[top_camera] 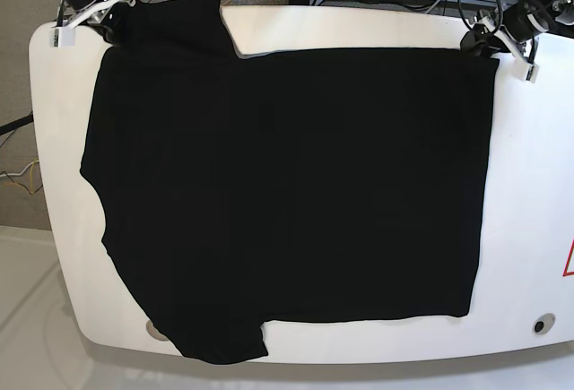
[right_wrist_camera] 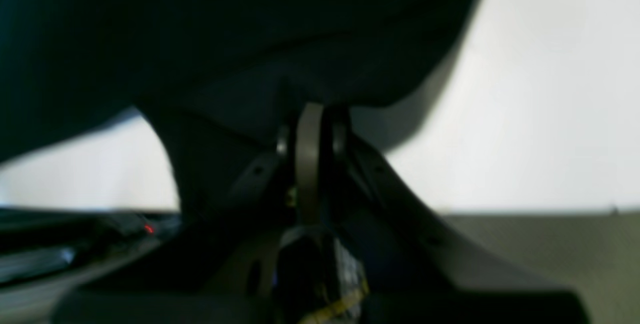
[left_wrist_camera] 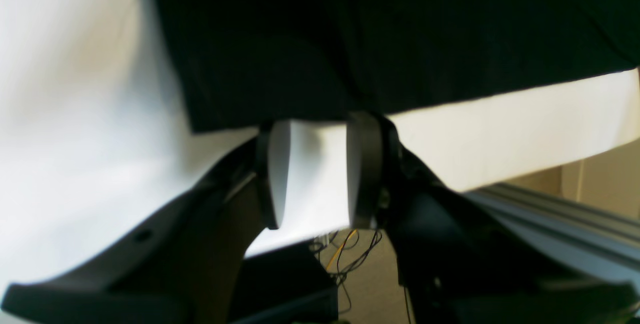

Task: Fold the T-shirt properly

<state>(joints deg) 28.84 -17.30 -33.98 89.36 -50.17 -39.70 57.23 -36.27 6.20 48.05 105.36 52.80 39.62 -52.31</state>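
Base view: overhead look at a white table with rounded corners, nearly covered by the T-shirt.
T-shirt: plain black, spread flat; one straight edge runs down the view's right side, and sleeves project at the upper left and lower left corners. The lower-left sleeve reaches the table's front edge.
Left gripper: at the view's upper right, just at the T-shirt's corner. In the left wrist view the left gripper shows its two pale-faced fingers standing apart with white table visible between them; the black cloth edge lies just beyond the tips, and nothing sits in the gap.
Right gripper: at the view's upper left, at the sleeve corner of the T-shirt. In the right wrist view the right gripper has its jaws pressed together, and dark cloth drapes from directly at the tips, lifted off the table so that a shadowed fold hangs above the white surface; it is clamped on the T-shirt.
Table surroundings: cables and a metal frame rail appear below the table edge in the left wrist view; the right wrist view is blurred.
Table markings: a red triangle at the right edge and a small round hole near the lower right corner.
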